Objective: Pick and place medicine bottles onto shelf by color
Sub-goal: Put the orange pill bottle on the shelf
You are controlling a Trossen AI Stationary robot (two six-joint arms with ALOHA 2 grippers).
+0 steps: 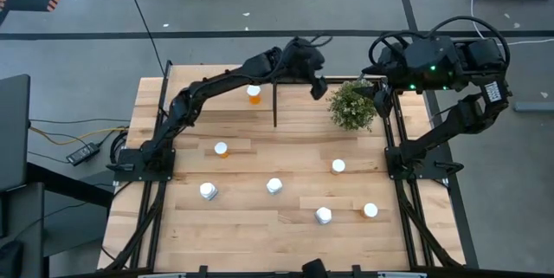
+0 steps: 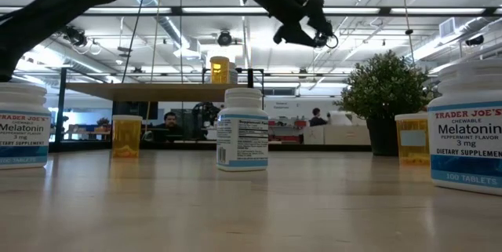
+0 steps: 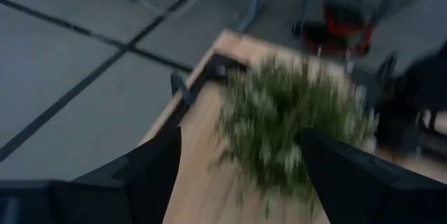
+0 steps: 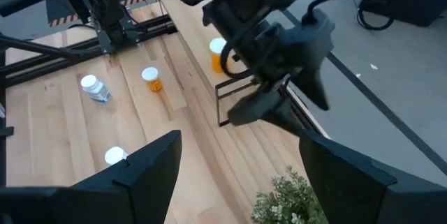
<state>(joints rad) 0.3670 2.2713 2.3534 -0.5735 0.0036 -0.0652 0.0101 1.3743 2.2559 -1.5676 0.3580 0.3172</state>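
- Your light plank-wood table (image 1: 260,226) carries everything; at its far edge stands the raised light-wood shelf with thin black posts and a black upright divider (image 1: 275,105).
- The bushy green potted plant (image 1: 352,105) sits on the table to the right of that divider, soft and leafy.
- Your left claw (image 1: 318,87) hangs high above the table between divider and plant, its dark fingers spread and empty.
- Your right claw (image 4: 237,175) waits spread and empty over the table's far right part, beside the plant.
- One translucent orange bottle with a white cap (image 1: 254,94) already stands upright on the shelf, left of the divider.
- The loose cylindrical white-capped bottles all stand upright, well apart, back toward the arm bases from your left claw. The orange one at the left (image 1: 222,149) looks nearest that arm; the white one on the right (image 1: 338,166) lies nearer the right arm.
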